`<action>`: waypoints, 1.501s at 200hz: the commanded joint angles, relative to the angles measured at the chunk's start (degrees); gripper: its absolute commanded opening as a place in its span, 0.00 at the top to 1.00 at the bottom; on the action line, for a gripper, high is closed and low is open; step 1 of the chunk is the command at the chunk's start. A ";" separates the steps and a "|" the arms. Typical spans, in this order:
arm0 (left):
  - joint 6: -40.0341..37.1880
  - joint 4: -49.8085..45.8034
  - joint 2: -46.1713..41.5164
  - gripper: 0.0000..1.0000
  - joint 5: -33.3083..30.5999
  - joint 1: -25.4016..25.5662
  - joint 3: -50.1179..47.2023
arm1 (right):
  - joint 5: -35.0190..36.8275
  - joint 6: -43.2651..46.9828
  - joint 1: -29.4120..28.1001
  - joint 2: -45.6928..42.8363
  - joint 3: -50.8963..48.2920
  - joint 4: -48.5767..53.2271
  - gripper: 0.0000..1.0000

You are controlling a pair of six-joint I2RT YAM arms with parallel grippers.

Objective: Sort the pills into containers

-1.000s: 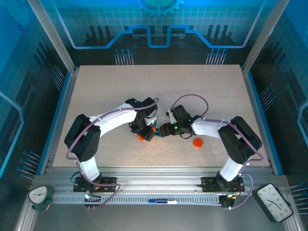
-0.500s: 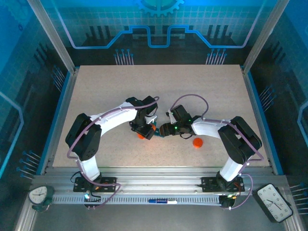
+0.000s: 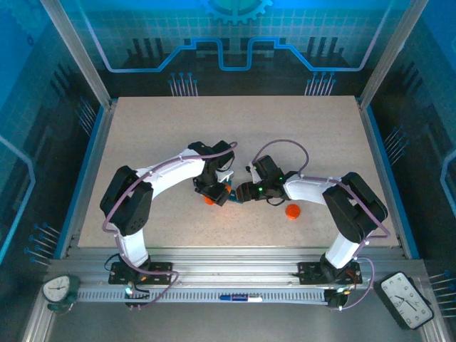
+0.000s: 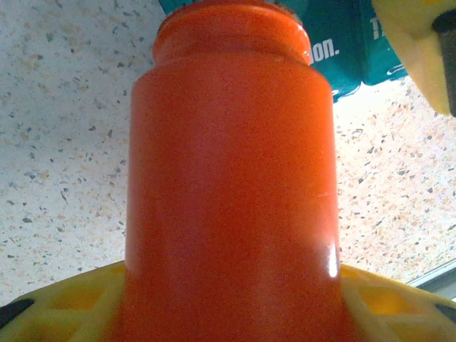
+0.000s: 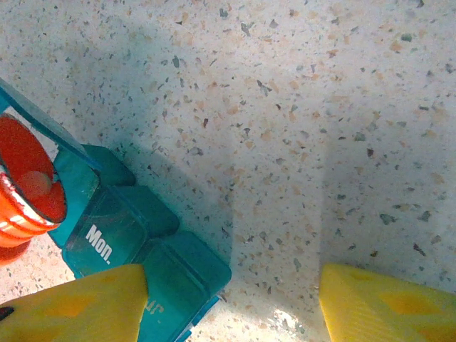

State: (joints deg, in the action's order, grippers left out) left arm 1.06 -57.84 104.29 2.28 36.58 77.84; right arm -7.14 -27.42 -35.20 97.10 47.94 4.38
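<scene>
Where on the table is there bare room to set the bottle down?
Free: the far half of the table, and the left strip beyond the left arm. Crowded: the centre, where orange bottle, teal pill box and orange cap cluster.

Nudged L gripper [image 3: 217,191] w/ orange bottle [image 4: 228,185] slightly toward far side & right, swinging L elbow [image 3: 132,203] a bit inward.

The bottle [image 4: 228,178] I see from my left wrist is smooth, glossy orange plastic, with a bright glint toward four o'clock. My right fingers [image 5: 385,299] are matt yellow moulded plastic. The pill box [image 5: 135,249] is smooth, translucent teal plastic with white print. The table [image 5: 285,107] looks matt, speckled and stone-like.
</scene>
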 commanded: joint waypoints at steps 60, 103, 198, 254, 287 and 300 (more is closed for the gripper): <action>-1.93 -3.72 2.17 1.00 -0.53 -0.42 2.75 | -0.07 -0.53 -0.74 3.70 -2.41 2.82 0.34; -2.23 -4.04 2.88 1.00 -0.53 -0.37 3.19 | -0.16 -0.54 -0.75 3.80 -2.31 2.79 0.34; -2.64 -5.43 3.12 1.00 -0.26 -0.41 4.25 | -0.07 -0.62 -0.79 3.87 -2.50 2.63 0.34; -2.31 -5.27 1.24 1.00 -0.64 -0.37 3.30 | -0.16 -0.62 -0.76 4.01 -2.50 2.47 0.34; -1.85 -4.34 0.32 1.00 -0.48 -0.37 2.93 | -0.16 -0.63 -0.74 4.33 -2.50 2.36 0.34; -1.82 -4.25 0.32 1.00 -0.33 -0.37 3.04 | -0.16 -0.68 -0.75 4.40 -2.52 2.45 0.34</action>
State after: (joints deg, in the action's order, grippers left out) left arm -0.56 -60.60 106.69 2.31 36.58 80.86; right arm -7.16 -27.64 -35.20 97.25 47.94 4.03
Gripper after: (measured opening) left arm 0.536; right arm 0.662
